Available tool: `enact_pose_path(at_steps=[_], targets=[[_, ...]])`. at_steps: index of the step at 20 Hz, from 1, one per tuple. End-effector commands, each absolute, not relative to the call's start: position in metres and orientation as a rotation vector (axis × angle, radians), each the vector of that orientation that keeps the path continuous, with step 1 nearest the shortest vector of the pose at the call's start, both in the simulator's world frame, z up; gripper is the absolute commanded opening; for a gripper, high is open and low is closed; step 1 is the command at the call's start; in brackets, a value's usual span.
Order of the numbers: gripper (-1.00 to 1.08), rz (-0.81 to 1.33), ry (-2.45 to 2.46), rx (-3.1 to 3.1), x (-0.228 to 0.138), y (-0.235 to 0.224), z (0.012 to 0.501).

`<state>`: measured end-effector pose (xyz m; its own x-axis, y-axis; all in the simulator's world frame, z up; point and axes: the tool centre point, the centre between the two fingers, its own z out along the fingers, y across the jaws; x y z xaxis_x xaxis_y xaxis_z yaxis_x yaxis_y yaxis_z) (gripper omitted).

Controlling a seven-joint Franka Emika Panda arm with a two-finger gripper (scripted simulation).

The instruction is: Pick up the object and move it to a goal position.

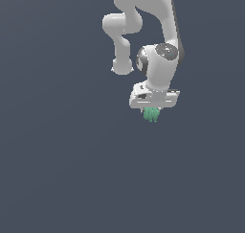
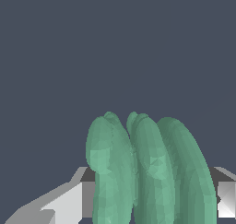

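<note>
- White Franka Panda arm (image 1: pixel 158 30) hangs down from the top of the exterior view, wrist pointing down, over a flat dark blue-grey background (image 1: pixel 57 169).
- White gripper (image 1: pixel 152 113) sits at the arm's lower end; its wide flat hand body is level, slightly right of the exterior view's centre.
- Small teal-green object with several narrow rounded vertical lobes (image 1: pixel 151 114) pokes out just under the middle of the hand body, much narrower than it.
- Fingers not visible in exterior view; the green lobes cover that spot.
- Wrist view: the object (image 2: pixel 147 172) fills the lower middle, at least three long lobes side by side, rounded tips pointing away from the camera.
- White and grey finger (image 2: pixel 64 204) shows on one side of the object, another white finger part (image 2: pixel 226 197) on the other; the object sits between them.
- Both fingers look right against the lobes, so pinching the object; actual contact faces hidden behind the lobes.
- No support surface under the object can be made out in either view, only the uniform background.
</note>
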<state>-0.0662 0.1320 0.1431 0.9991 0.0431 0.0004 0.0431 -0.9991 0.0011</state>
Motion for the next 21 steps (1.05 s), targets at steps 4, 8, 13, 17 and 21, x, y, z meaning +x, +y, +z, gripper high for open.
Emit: enact_pose_path(at_steps=[4,8,13,17,21], targets=[[-1.00,0.001,0.068,3.139,-0.066,0.178,0.192],[-1.00,0.001,0.068,3.139,-0.065,0.206,0.220],[-1.00,0.000,0.068,3.140,-0.063,0.229,0.244],[-1.00,0.000,0.068,3.140,-0.062,0.239,0.254],[-1.00,0.000,0.068,3.140,-0.061,0.242,0.256]])
